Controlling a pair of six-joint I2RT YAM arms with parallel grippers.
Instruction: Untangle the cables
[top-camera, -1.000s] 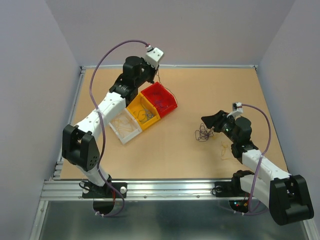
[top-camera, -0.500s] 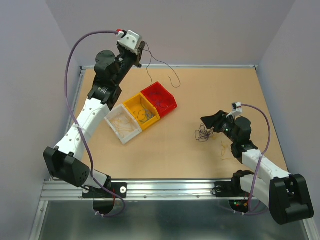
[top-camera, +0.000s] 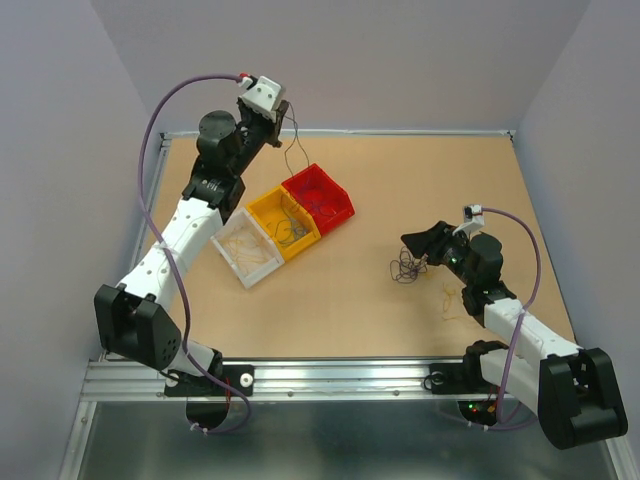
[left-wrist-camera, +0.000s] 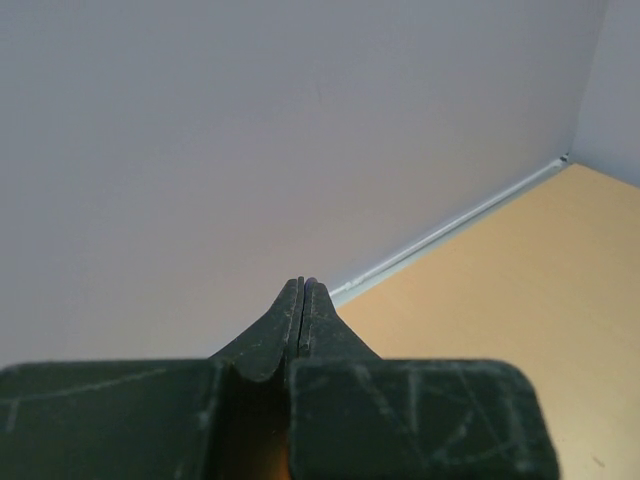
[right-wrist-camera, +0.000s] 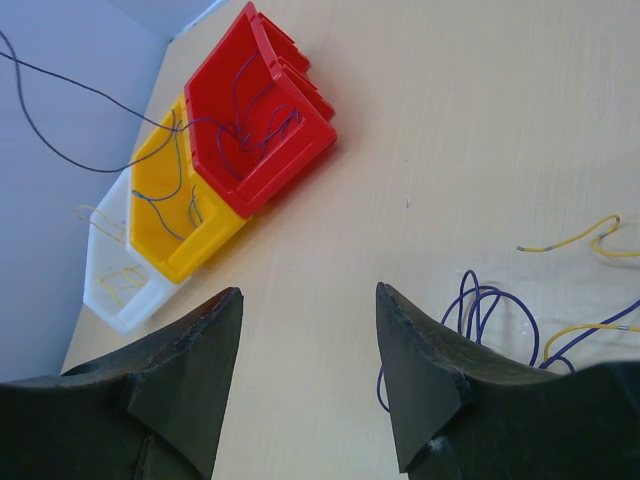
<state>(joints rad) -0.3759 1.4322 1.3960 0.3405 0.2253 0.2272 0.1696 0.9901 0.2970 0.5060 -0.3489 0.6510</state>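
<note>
The left gripper (top-camera: 281, 111) is clenched on a dark wire (top-camera: 291, 148), hung almost vertically below it, toward the red bin (top-camera: 343, 211). The clump (top-camera: 405, 268) is found on the desk (top-camera: 350, 295), just ahead of the released right gripper (right-wrist-camera: 305, 300).

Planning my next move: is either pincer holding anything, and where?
Left pincer pinches a dark wire near its upper end; right pincer holds nothing.

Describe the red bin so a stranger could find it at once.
On the tan table, left of centre, a white bin, a yellow bin and the red bin sit touching in a diagonal row. The red bin is the end one farthest from the arm bases, and the only red thing there.
</note>
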